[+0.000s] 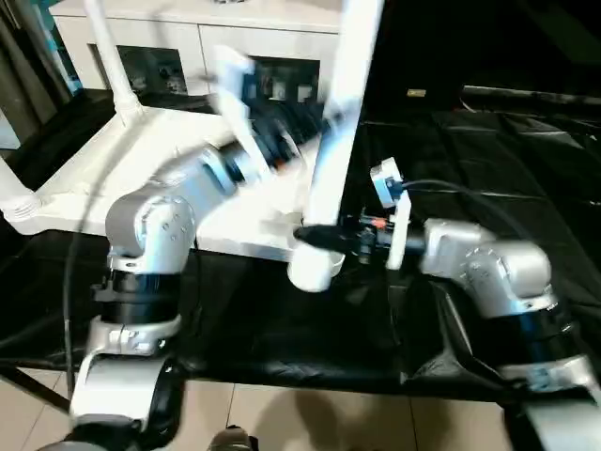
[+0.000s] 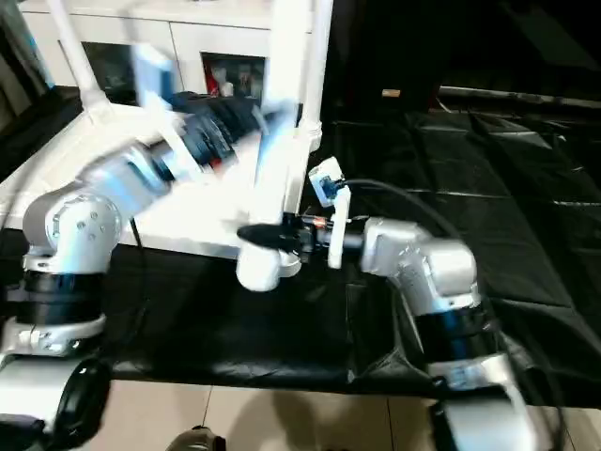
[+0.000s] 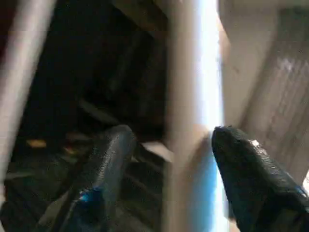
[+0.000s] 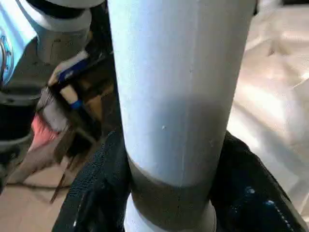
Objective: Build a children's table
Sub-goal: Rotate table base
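At the near corner of the upturned tabletop (image 1: 94, 178), on the black-covered worktop (image 1: 488, 169): one long white tapered tube leg (image 1: 331, 141), held near-upright in the air with its thick end in front of the rounded corner socket (image 1: 310, 268), not in it.

Handling, as judged: hollow plastic, light and stiff, smooth enough to slip or rotate in a pinch. A hold low on the thick end, just above the socket, is judged best for pressing home; a second hold higher up would serve to check the tilt. The tabletop is judged light too, and liable to slide on the cover when pushed.

Right end effector (image 1: 315, 235): its two black fingers are closed around the leg's thick lower end, one on each side, as seen close in the right wrist view (image 4: 169, 145).

Left end effector (image 3: 169, 174): fingers spread either side of the leg higher up; the right-hand finger (image 3: 251, 174) lies at or near the tube, the other (image 3: 106, 164) stands apart from it, so no firm grip is judged. The arm is blurred in the head views.

Further legs: one (image 1: 113, 56) is already planted at the far left corner; another (image 1: 14, 193) is partly visible at the left edge.

Containers: a white cabinet (image 1: 188, 38) with glass doors behind the worktop; small items are shelved inside, not identifiable.
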Motion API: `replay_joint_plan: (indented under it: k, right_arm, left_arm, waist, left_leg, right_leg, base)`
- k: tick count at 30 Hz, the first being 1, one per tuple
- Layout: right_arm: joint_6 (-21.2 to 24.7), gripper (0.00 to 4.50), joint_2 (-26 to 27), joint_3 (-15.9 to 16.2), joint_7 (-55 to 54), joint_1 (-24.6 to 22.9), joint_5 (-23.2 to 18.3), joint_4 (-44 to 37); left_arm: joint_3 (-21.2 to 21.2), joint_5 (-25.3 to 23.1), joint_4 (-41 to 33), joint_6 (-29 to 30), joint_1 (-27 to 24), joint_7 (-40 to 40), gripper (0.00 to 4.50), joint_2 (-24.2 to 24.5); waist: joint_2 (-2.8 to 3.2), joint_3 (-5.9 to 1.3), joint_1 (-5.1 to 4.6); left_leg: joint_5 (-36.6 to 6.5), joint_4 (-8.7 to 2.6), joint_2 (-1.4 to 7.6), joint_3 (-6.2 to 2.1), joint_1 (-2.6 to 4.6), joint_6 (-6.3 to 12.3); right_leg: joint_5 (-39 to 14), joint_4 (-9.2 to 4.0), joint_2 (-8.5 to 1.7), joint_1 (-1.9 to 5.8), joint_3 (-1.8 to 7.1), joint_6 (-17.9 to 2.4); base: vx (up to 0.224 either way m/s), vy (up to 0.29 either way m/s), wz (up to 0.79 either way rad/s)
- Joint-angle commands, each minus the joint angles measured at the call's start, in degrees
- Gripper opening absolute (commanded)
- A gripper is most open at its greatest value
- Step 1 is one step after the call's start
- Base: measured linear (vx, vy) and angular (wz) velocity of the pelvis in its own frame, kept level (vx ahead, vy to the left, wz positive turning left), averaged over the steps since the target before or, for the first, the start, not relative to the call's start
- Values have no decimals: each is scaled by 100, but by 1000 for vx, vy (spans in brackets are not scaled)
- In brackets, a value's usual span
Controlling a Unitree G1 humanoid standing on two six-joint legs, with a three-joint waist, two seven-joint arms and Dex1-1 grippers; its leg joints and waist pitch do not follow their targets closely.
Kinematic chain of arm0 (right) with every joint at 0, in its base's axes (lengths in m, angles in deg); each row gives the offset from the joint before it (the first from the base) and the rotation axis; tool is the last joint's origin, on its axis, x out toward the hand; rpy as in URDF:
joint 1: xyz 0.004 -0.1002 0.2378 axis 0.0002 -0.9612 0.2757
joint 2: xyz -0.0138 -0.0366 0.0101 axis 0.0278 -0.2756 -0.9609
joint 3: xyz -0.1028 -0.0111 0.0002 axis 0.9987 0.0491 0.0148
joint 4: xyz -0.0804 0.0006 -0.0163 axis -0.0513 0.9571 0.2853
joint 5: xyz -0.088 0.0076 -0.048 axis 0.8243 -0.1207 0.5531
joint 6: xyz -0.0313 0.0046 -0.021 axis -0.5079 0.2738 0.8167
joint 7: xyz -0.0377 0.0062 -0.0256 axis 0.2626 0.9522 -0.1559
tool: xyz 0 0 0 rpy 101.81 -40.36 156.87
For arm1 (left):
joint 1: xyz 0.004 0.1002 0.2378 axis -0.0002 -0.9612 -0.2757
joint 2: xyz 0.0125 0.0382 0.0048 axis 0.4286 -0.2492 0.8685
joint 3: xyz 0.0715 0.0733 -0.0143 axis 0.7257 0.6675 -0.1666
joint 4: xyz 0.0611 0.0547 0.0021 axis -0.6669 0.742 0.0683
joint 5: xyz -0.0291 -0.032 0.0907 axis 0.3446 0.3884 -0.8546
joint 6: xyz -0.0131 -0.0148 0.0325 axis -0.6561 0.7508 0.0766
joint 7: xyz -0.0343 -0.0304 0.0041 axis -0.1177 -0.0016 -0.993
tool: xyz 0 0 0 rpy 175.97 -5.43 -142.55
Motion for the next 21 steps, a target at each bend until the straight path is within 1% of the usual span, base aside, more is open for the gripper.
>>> replay_joint_plan:
  k: [1, 2, 3, 4, 5, 6, 7, 8, 9, 10, 11, 12, 13, 14, 15, 16, 17, 18, 19, 20, 21]
  right_arm:
    - [-193, 190, 64, -271, -281, -50, -6, -101]
    - [-401, 190, 118, -378, -558, -86, 114, -88]
    - [-671, 190, 153, -499, -936, -109, 311, 0]
    - [-782, 190, 165, -548, -1091, -117, 395, 37]
    - [-1178, 190, 108, -617, -1593, -115, 793, 207]
    - [-1212, 190, 91, -625, -1657, -115, 844, 230]
    - [-1291, 190, 48, -678, -1795, -123, 933, 265]
    - [-1321, 190, 38, -712, -1856, -127, 964, 264]
    - [-1344, 190, 19, -791, -1983, -134, 1006, 252]
    - [-1344, 190, 19, -791, -1983, -134, 1006, 252]
    - [-1325, 190, -3, -841, -2026, -140, 1005, 230]
    - [-1254, 190, -62, -896, -2068, -171, 995, 146]
    - [-1245, 190, -67, -901, -2070, -174, 993, 137]
    - [-1159, 190, -124, -928, -2042, -225, 967, 36]
    - [-1121, 190, -150, -946, -2053, -264, 953, -30]
    - [-1093, 190, -165, -956, -2067, -290, 944, -74]
    - [-1063, 190, -193, -961, -2083, -323, 947, -127]
    - [-1072, 190, -205, -962, -2116, -353, 952, -159]
    - [-1080, 190, -206, -962, -2128, -360, 952, -164]
    - [-1089, 190, -207, -962, -2140, -368, 953, -170]
    - [-1123, 190, -205, -957, -2184, -397, 973, -196]
  left_arm:
    - [-212, 112, 137, -117, 135, 80, 299, 30]
    - [-148, -110, 302, -293, 132, -21, 299, 207]
    - [194, -636, 567, -567, 58, -209, 299, 537]
    - [343, -862, 679, -682, 26, -289, 299, 677]
    - [1145, -1777, 1079, -1189, -135, -738, 299, 1227]
    - [1338, -1969, 1173, -1316, -165, -837, 299, 1327]
    - [1924, -2542, 1475, -1717, -246, -1142, 299, 1618]
    - [2144, -2755, 1623, -1897, -272, -1279, 299, 1717]
    - [2547, -3133, 1938, -2257, -320, -1584, 299, 1896]
    - [2547, -3133, 1938, -2257, -320, -1584, 299, 1896]
    - [2777, -3319, 2194, -2442, -328, -1816, 299, 1989]
    - [2972, -3494, 2630, -2673, -273, -2096, 299, 2024]
    - [2986, -3506, 2670, -2692, -267, -2121, 326, 2025]
    - [3024, -3536, 2956, -2742, -180, -2239, 332, 1983]
    - [3071, -3610, 3158, -2868, -103, -2262, 332, 1957]
    - [3101, -3668, 3311, -2952, -41, -2250, 339, 1934]
    - [3171, -3750, 3498, -3055, 31, -2298, 339, 1917]
    - [3270, -3895, 3726, -3187, 114, -2313, 352, 1905]
    - [3299, -3943, 3791, -3230, 138, -2312, 366, 1902]
    - [3329, -3991, 3857, -3272, 161, -2311, 366, 1900]
    - [3392, -4158, 4185, -3527, 275, -2310, 374, 1851]
  waist:
    - [-38, -561, -9]
    - [-35, -568, -14]
    - [-30, -563, -10]
    - [-36, -553, -10]
    - [-16, -549, -35]
    - [-10, -551, -46]
    - [-20, -552, -58]
    - [-1, -561, -70]
    - [-1, -567, -52]
    - [21, -582, -76]
    - [20, -598, -74]
    - [40, -603, -90]
    - [24, -600, -105]
    - [40, -610, -126]
    - [31, -605, -138]
    - [45, -597, -149]
    - [41, -590, -162]
    - [35, -582, -165]
    - [57, -566, -190]
    - [44, -562, -197]
    - [63, -558, -195]
  left_leg:
    - [-1074, -437, 72, -20, 102, -224]
    - [-1064, -434, 69, -18, 107, -224]
    - [-1057, -442, 67, -20, 109, -226]
    - [-1041, -458, 55, -30, 104, -213]
    - [-1078, -492, 50, -36, 142, -285]
    - [-1094, -500, 47, -38, 148, -319]
    - [-1084, -515, 49, -36, 158, -375]
    - [-1106, -521, 61, -23, 177, -398]
    - [-1070, -519, 51, -32, 169, -379]
    - [-1017, -524, 60, -24, 170, -395]
    - [-925, -516, 66, -19, 162, -381]
    - [-904, -506, 76, -17, 163, -388]
    - [-858, -497, 58, -1, 145, -365]
    - [-856, -491, 61, -1, 144, -366]
    - [-874, -488, 59, 2, 143, -357]
    - [-917, -488, 58, 1, 137, -350]
    - [-1007, -489, 52, -2, 139, -327]
    - [-1045, -491, 47, 4, 143, -316]
    - [-1174, -496, 49, 1, 143, -332]
    - [-1284, -503, 53, -9, 158, -346]
    - [-1316, -503, 48, -13, 156, -349]
  right_leg:
    - [-1845, -460, -346, 375, 214, -611]
    - [-1844, -457, -344, 374, 211, -606]
    - [-1875, -468, -347, 356, 215, -563]
    - [-1988, -509, -339, 345, 213, -442]
    - [-2222, -537, -320, 314, 220, -143]
    - [-2304, -526, -312, 313, 225, -51]
    - [-2373, -548, -323, 324, 231, 17]
    - [-2286, -518, -316, 314, 249, -6]
    - [-2234, -530, -322, 323, 247, 8]
    - [-2008, -486, -322, 328, 254, -86]
    - [-1675, -457, -325, 343, 253, -272]
    - [-1488, -419, -326, 342, 256, -381]
    - [-1254, -408, -318, 361, 256, -530]
    - [-1060, -374, -323, 381, 256, -665]
    - [-998, -369, -325, 385, 256, -729]
    - [-992, -374, -330, 391, 257, -776]
    - [-1111, -391, -341, 413, 256, -818]
    - [-1199, -418, -337, 407, 253, -804]
    - [-1348, -446, -338, 406, 256, -778]
    - [-1548, -456, -354, 412, 250, -764]
    - [-1650, -470, -360, 415, 249, -752]
  base:
    - [0, 0, 0]
    - [0, 0, 0]
    - [0, 0, 0]
    - [0, 0, 0]
    - [0, 0, 0]
    - [0, 0, 0]
    - [0, 0, 0]
    - [0, 0, 0]
    - [0, 0, 0]
    - [0, 0, 0]
    - [0, 0, 0]
    - [0, 0, 0]
    - [0, 0, 0]
    - [0, 0, 0]
    - [0, 0, 0]
    - [0, 0, 0]
    - [0, 0, 0]
    - [0, 0, 0]
    - [0, 0, 0]
    - [0, 0, 0]
    - [0, 0, 0]
